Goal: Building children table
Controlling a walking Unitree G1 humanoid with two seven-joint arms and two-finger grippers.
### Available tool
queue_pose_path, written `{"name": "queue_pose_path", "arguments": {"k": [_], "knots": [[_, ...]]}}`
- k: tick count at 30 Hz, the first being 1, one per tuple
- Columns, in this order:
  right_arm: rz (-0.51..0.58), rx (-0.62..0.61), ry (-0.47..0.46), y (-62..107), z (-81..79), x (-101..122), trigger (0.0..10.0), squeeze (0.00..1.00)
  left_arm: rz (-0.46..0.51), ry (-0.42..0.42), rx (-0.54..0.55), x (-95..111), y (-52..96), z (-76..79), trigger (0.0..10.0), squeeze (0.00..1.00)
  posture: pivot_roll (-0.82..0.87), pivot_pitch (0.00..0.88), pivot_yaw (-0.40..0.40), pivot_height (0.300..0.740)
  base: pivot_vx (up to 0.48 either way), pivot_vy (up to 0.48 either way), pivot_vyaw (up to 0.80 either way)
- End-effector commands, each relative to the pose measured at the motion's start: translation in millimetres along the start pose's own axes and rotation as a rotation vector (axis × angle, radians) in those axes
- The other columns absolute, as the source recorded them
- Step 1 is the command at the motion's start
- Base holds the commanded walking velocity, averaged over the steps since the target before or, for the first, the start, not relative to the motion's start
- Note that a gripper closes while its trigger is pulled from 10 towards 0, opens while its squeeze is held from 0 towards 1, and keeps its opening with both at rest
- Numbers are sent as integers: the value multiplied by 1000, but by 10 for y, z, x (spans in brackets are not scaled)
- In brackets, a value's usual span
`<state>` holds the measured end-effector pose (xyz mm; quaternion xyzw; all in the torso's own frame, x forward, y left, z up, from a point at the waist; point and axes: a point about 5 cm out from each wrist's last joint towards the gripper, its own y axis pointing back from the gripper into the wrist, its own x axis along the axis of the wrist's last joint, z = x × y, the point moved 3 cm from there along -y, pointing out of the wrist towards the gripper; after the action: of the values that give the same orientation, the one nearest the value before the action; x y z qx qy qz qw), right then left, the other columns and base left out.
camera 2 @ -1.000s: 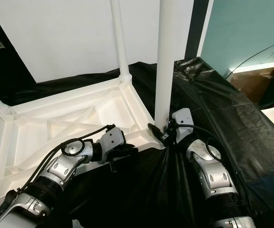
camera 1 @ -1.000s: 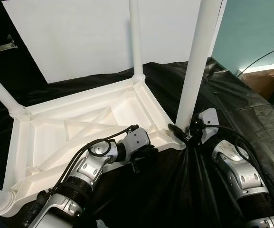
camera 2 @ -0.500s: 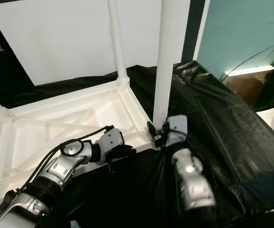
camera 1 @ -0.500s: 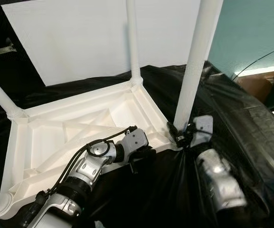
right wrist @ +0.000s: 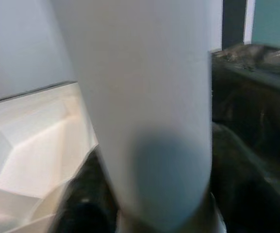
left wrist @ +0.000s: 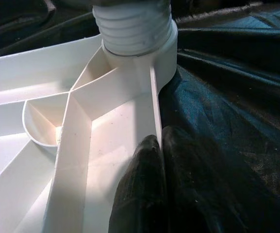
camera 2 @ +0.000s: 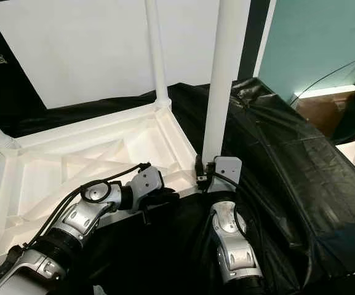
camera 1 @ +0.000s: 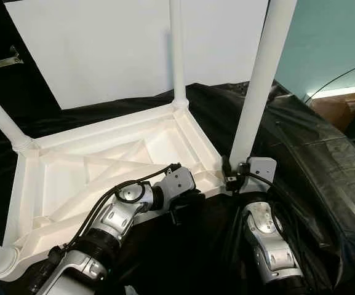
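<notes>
White plastic table (camera 1: 97,169) lying upside down on a black sheet (camera 1: 312,147), ribbed underside facing up, legs pointing upward from the corners. Near leg (camera 1: 260,80) standing upright in the corner socket closest to the robot's right side; far leg (camera 1: 177,52) upright at the corner beyond it; two more legs (camera 1: 2,120) at the opposite corners.

Left gripper (left wrist: 161,145) at the near edge of the table, short of the near leg's socket. Fingers (left wrist: 140,184) pressed together with the thin rim wall of the table pinched between them, one finger inside the frame, the other outside over the black sheet. Threaded collar (left wrist: 132,24) of the near leg's socket just ahead of those fingertips.

Right gripper (camera 1: 234,175) at the very base of the near leg, right where leg meets socket, wrist rising from below on the sheet. Leg very close and blurred in front of the right wrist camera. Fingers dark and blurred against the leg; cannot tell whether clamped on it or merely set around it.

White board (camera 1: 134,43) leaning behind the table, teal wall (camera 1: 331,43) beside it.
</notes>
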<state>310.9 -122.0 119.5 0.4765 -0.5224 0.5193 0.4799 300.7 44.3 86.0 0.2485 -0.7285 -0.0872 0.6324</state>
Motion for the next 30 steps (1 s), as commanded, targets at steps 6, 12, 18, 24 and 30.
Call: {"name": "queue_pose_path", "arguments": {"k": [6, 12, 18, 24, 30], "knots": [[-35, 125, 52, 10, 136, -80, 10000, 1000, -146, 69, -107, -391, -41, 241, 10000, 0, -66, 0, 48, 740, 0, 0, 0], [-13, 356, 139, -48, 277, 73, 10000, 0, -147, 60, -113, -389, -52, 240, 10000, 0, -76, 0, 51, 740, 0, 0, 0], [-37, 536, 237, -96, 447, 192, 10000, 0, -139, 36, -184, -396, -6, 313, 10000, 0, -80, 0, 50, 740, 0, 0, 0], [-28, 549, 282, -184, 530, 289, 10000, 0, -139, 23, -289, -416, 136, 403, 10000, 0, -67, 1, 51, 740, 0, 0, 0], [-26, 604, 291, -178, 459, 319, 10000, 0, -185, 36, -354, -529, 269, 481, 10000, 0, -64, 3, 59, 740, 0, 0, 0]]}}
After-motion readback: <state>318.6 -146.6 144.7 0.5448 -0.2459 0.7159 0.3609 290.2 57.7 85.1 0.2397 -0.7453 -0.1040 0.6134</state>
